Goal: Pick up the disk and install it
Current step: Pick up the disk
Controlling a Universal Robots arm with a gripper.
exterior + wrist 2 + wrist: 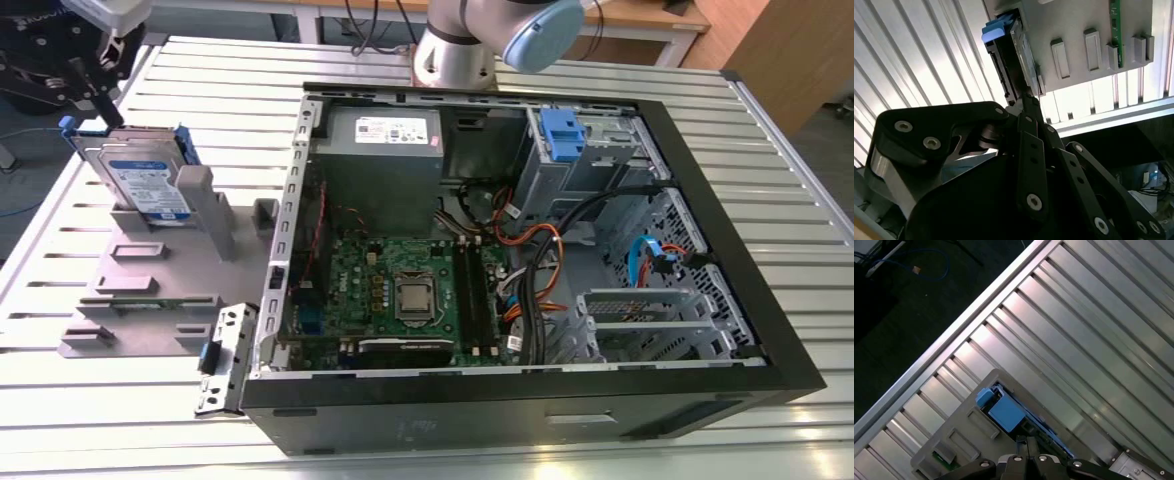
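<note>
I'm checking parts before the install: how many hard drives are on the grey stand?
1. The disk stands on edge in the grey stand, at the exterior view's left. Further drives inside the computer case may be hidden.

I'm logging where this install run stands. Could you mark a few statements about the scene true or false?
1. The disk stands upright in the grey stand. True.
2. The disk is seated inside the computer case. False: it is in the stand, outside the case, at the exterior view's left.
3. The case lies open on the table, with its motherboard exposed. True.
4. The gripper hangs over the motherboard. False: it is at the disk's upper end, away from the case.
</note>
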